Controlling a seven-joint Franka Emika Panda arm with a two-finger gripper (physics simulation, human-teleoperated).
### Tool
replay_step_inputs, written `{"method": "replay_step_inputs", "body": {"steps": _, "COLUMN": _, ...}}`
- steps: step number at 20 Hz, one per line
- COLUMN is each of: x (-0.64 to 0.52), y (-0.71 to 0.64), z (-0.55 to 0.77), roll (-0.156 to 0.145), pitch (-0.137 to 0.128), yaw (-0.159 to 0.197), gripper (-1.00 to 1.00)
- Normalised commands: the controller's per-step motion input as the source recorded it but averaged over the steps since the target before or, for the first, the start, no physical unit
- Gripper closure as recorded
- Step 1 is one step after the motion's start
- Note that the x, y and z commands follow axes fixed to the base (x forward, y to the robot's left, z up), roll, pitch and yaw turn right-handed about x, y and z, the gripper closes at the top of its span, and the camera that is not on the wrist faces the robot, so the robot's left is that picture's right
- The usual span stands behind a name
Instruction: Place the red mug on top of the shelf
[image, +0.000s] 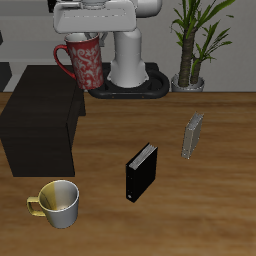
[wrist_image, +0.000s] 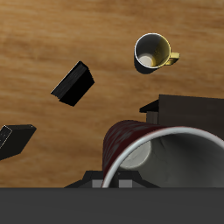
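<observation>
The red mug (image: 86, 63), dark red with pale speckles and a loop handle, hangs upright from my gripper (image: 85, 40), which is shut on its rim. It is held in the air over the back corner of the shelf (image: 40, 105), a large matte-black box with a flat top. I cannot tell whether the mug's base touches the shelf top. In the wrist view the mug (wrist_image: 129, 140) fills the near field with its grey inside showing, and the shelf (wrist_image: 192, 109) lies just beyond it. My fingertips are visible in the wrist view.
A yellowish-cream mug (image: 60, 203) stands near the table's front edge, in front of the shelf; it also shows in the wrist view (wrist_image: 153, 52). A small black upright book (image: 141, 172) and a grey speckled book (image: 192, 136) stand mid-table. A potted plant (image: 195, 45) is at the back.
</observation>
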Motion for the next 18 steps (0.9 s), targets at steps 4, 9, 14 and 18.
{"method": "replay_step_inputs", "body": {"steps": 4, "x": 0.0, "y": -0.53, "z": -0.04, "roll": -0.06, "pitch": 0.022, "yaw": -0.029, "gripper": 1.0}}
{"method": "replay_step_inputs", "body": {"steps": 9, "x": 0.02, "y": -0.36, "z": -0.06, "roll": -0.024, "pitch": 0.019, "yaw": -0.005, "gripper": 1.0}}
{"method": "replay_step_inputs", "body": {"steps": 14, "x": 0.05, "y": -0.4, "z": -0.17, "roll": 0.016, "pitch": 0.039, "yaw": -0.002, "gripper": 1.0}}
{"method": "replay_step_inputs", "body": {"steps": 18, "x": 0.05, "y": -0.43, "z": -0.16, "roll": -0.017, "pitch": 0.038, "yaw": -0.023, "gripper": 1.0}}
